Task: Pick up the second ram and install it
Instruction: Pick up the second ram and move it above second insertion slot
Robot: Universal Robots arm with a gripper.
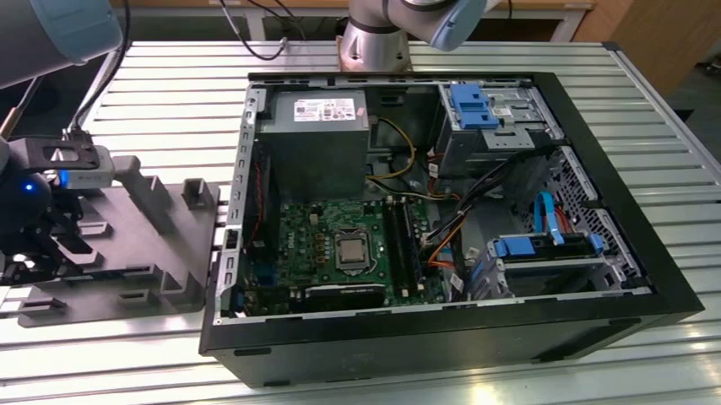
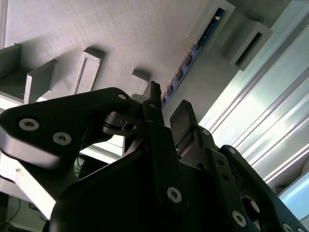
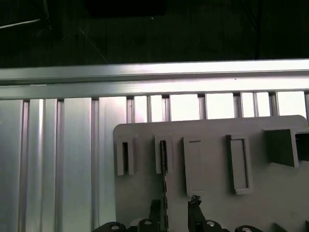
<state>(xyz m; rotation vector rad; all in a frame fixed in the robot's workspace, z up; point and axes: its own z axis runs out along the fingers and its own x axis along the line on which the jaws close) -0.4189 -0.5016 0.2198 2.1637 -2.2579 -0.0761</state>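
The second ram (image 3: 164, 169) stands on edge in a slot of the grey moulded tray (image 3: 212, 203), a thin dark strip. In the second wrist view the second ram (image 2: 193, 50) runs as a slim line with blue patches towards the fingers. My gripper (image 3: 175, 209) is open and low over the tray, one black finger (image 3: 154, 209) close beside the stick and the other finger (image 3: 194, 205) further off, so the stick's near end lies between them. In the exterior view my gripper (image 1: 47, 243) hangs over the tray (image 1: 135, 278) at the far left.
On the exterior view's right lies an open black computer case (image 1: 451, 321) holding a green motherboard (image 1: 327, 245), dark memory slots (image 1: 403, 245), a grey power supply (image 1: 313, 135), cables and blue drive brackets. The tray has raised blocks (image 1: 197, 194). The table (image 1: 169, 126) is ribbed aluminium.
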